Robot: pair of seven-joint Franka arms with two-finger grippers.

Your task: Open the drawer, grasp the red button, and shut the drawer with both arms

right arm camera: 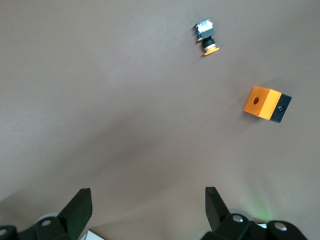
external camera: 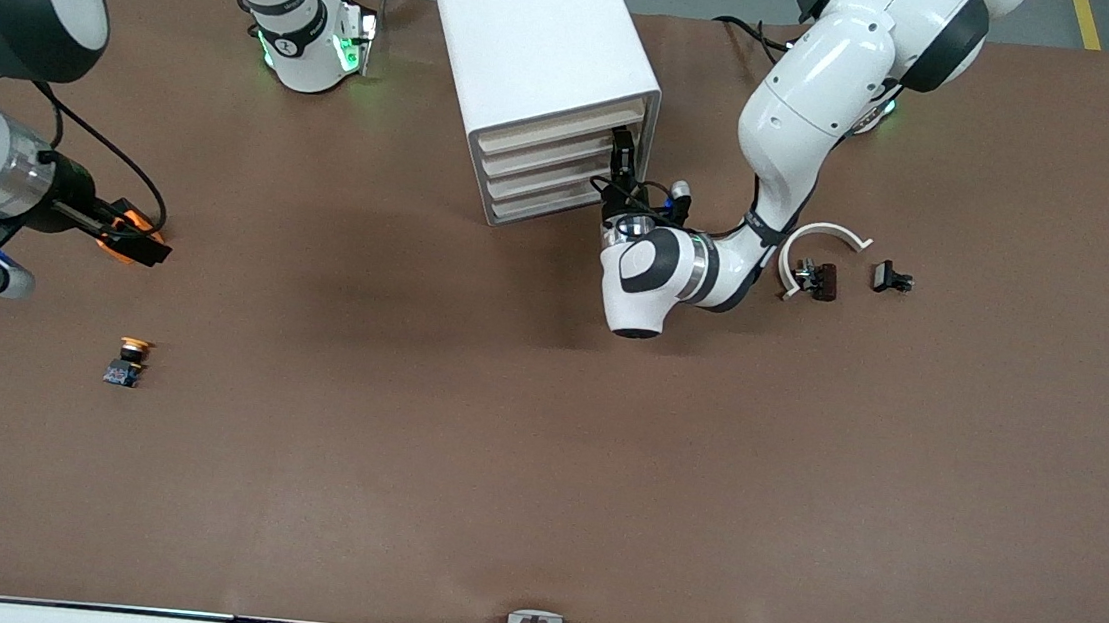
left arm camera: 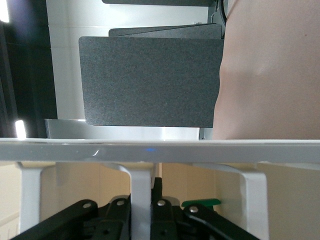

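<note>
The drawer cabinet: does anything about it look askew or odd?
Yes. The cabinet stands turned at an angle to the table edges, not square. All its drawers look closed; the left end effector is shut on a drawer handle.

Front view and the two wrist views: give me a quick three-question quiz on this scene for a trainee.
1. True or false: the left gripper is shut on a handle of the cabinet.
2. Which thing lies closest to the open right gripper? A: orange cube. B: white ring. C: cabinet.
3. Fill in: the yellow-capped button lies ___ to the front camera than the orange cube.

Key: 1 true; 2 A; 3 nearer.
</note>
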